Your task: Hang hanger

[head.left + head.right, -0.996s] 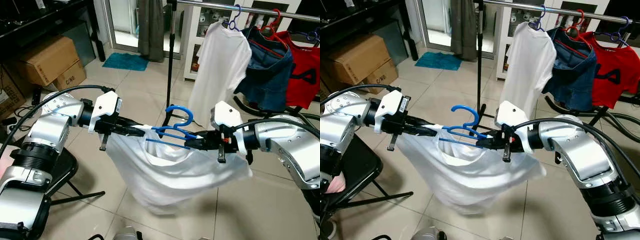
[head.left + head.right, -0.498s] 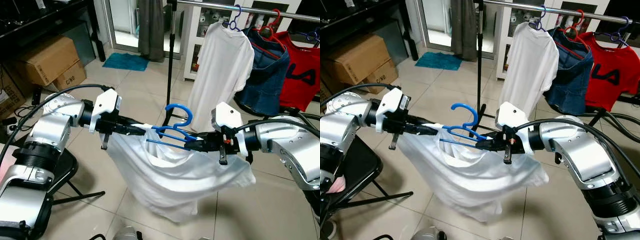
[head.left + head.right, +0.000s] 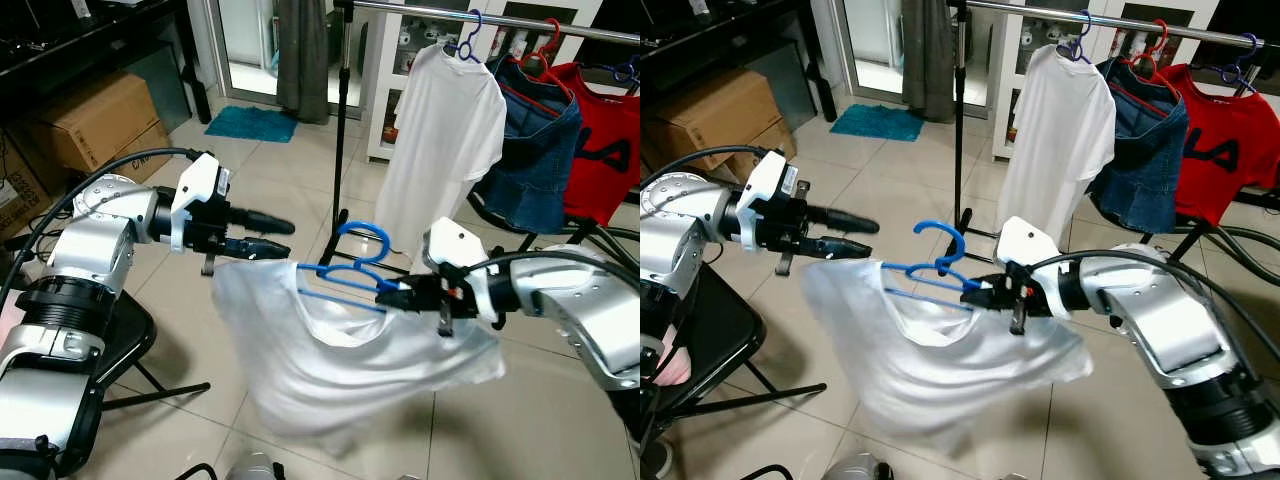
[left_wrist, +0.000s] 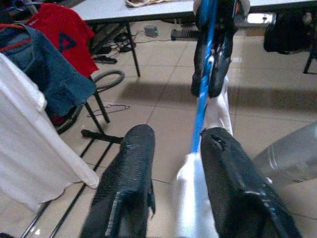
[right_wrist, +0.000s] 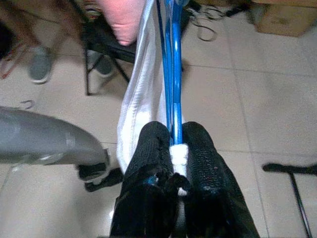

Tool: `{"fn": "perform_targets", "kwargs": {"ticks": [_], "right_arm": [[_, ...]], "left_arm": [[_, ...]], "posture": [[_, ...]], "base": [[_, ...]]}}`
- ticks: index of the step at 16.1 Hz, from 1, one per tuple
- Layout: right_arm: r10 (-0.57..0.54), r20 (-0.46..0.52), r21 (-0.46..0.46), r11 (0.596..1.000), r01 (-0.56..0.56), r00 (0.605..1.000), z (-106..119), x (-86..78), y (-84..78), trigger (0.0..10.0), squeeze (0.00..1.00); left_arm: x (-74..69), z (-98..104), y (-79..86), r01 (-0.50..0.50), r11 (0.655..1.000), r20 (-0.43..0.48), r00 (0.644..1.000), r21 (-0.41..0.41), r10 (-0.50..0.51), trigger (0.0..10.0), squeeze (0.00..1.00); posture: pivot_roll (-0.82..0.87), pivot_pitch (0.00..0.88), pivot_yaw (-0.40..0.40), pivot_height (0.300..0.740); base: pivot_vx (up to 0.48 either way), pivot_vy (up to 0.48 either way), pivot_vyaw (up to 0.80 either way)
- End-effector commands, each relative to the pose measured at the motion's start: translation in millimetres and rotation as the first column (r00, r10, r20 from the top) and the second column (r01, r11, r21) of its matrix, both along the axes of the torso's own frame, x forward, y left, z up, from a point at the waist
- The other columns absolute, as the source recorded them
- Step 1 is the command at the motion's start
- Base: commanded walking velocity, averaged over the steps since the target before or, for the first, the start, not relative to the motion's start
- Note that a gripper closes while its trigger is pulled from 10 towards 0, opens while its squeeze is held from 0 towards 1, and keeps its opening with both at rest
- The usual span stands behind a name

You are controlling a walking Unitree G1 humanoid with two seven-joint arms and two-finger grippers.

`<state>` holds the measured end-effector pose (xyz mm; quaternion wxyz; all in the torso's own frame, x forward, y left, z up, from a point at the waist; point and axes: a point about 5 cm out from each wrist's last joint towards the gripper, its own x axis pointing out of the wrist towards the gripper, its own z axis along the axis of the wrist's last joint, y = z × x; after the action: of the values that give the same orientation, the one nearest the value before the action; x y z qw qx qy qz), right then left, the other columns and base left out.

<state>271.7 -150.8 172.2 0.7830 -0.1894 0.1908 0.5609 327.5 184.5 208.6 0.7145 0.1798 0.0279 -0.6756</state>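
My right gripper [image 3: 397, 293] is shut on one end of a blue hanger [image 3: 355, 265] that carries a white shirt [image 3: 340, 360]. The shirt sags below the hanger over the tiled floor. In the right wrist view the fingertips [image 5: 190, 148] pinch the hanger's blue bar [image 5: 171, 64] with white cloth [image 5: 141, 99] beside it. My left gripper [image 3: 278, 235] stands open just above the shirt's left shoulder, holding nothing. Between the left wrist view's spread fingers [image 4: 129, 183] the hanger [image 4: 203, 99] shows further off. The clothes rail [image 3: 480, 12] runs high at the back right.
On the rail hang a white T-shirt [image 3: 445, 130], a denim garment [image 3: 540, 150] and a red shirt [image 3: 605, 140]. The rack's black pole [image 3: 340, 130] stands behind the hanger. Cardboard boxes [image 3: 95, 120] sit at the far left, and a black folding chair [image 3: 120, 340] stands below my left arm.
My left gripper has opened, let go of the shirt and risen slightly. The shirt's left side has dropped and now hangs from the hanger alone.
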Motion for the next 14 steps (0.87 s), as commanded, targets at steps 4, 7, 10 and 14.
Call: {"fn": "perform_targets", "kwargs": {"ticks": [4, 7, 10, 14], "right_arm": [[-0.086, 0.023, 0.017, 0.996, 0.086, 0.996, 0, 5.4, 1.5, 0.0, 0.00], [-0.299, 0.044, 0.051, 0.954, 0.297, 0.953, -7, 17.1, 7.2, 0.0, 0.00], [-0.447, 0.048, 0.108, 0.891, 0.441, 0.893, -10, 23.8, 14.6, 0.0, 0.00], [-0.571, 0.043, 0.222, 0.806, 0.549, 0.820, -15, 25.4, 34.0, 0.0, 0.00]], "left_arm": [[8.6, 10, -2.3, -0.102, 0.993, 0.062, 0.992, -0.052, 0.105, 10.0, 0.00], [26.2, 11, 8.1, -0.409, 0.908, 0.121, 0.900, -0.096, 0.418, 10.0, 0.00], [21.3, -14, 7.0, -0.547, 0.831, 0.071, 0.829, -0.103, 0.554, 10.0, 0.00], [13.5, -48, -28.0, -0.652, 0.736, 0.009, 0.747, -0.185, 0.664, 10.0, 1.00]], "posture": [[0.00, 0.000, 0.019, 0.740], [0.00, 0.000, 0.024, 0.740], [0.01, 0.000, 0.018, 0.740], [0.02, 0.000, -0.005, 0.740]], "base": [[0.000, 0.000, 0.00], [0.000, 0.000, 0.00], [0.000, 0.000, 0.00], [0.000, 0.000, 0.00]]}}
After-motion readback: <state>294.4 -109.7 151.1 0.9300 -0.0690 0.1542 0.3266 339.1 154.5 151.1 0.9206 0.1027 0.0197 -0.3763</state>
